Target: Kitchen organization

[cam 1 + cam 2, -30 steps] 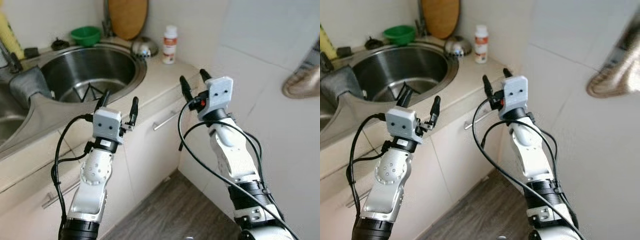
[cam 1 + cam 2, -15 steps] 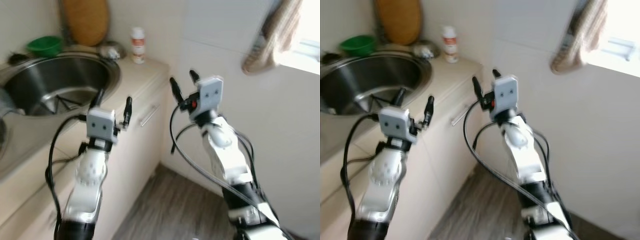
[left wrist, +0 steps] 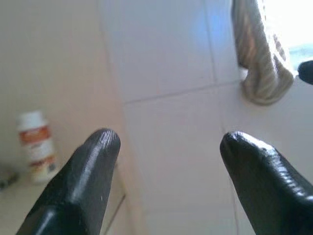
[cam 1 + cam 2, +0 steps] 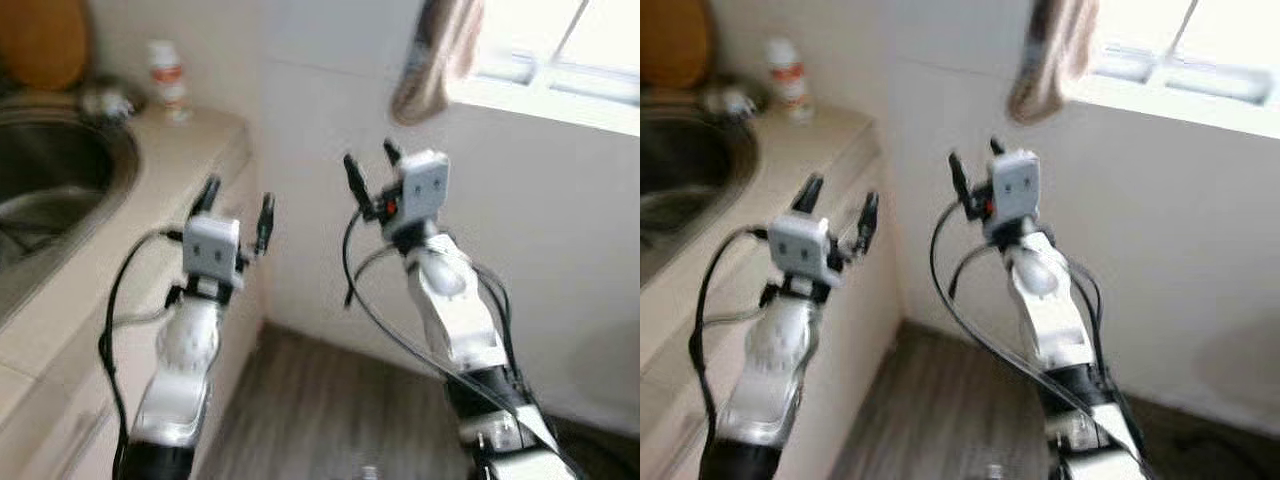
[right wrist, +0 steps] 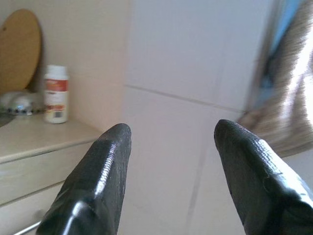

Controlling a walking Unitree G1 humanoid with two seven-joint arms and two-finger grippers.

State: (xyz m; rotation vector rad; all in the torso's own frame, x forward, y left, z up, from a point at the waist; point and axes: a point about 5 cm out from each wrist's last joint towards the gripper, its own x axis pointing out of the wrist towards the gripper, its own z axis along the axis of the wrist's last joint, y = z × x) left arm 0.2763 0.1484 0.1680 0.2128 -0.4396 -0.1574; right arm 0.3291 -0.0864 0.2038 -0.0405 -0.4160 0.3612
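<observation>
Both arms are raised in front of me, and the picture is blurred. My left gripper (image 4: 237, 199) is open and empty, held off the end of the beige counter (image 4: 140, 185). My right gripper (image 4: 367, 163) is open and empty too, up before the white tiled wall (image 4: 310, 130). A white bottle with an orange label (image 4: 167, 80) stands at the back of the counter by the wall; it is also the bottle (image 3: 35, 146) in the left wrist view and the bottle (image 5: 55, 94) in the right wrist view. The steel sink (image 4: 45, 180) lies at the far left.
A beige towel (image 4: 435, 55) hangs at the edge of a bright window (image 4: 560, 45). A round wooden board (image 5: 17, 51) leans on the wall behind the sink, with a metal item (image 5: 14, 103) beside the bottle. Grey wood floor (image 4: 330, 400) lies below, between counter and wall.
The whole view has swung to the right: sink and counter have slid left, the window and towel have come into view. Both arms keep the same raised pose with fingers open.
</observation>
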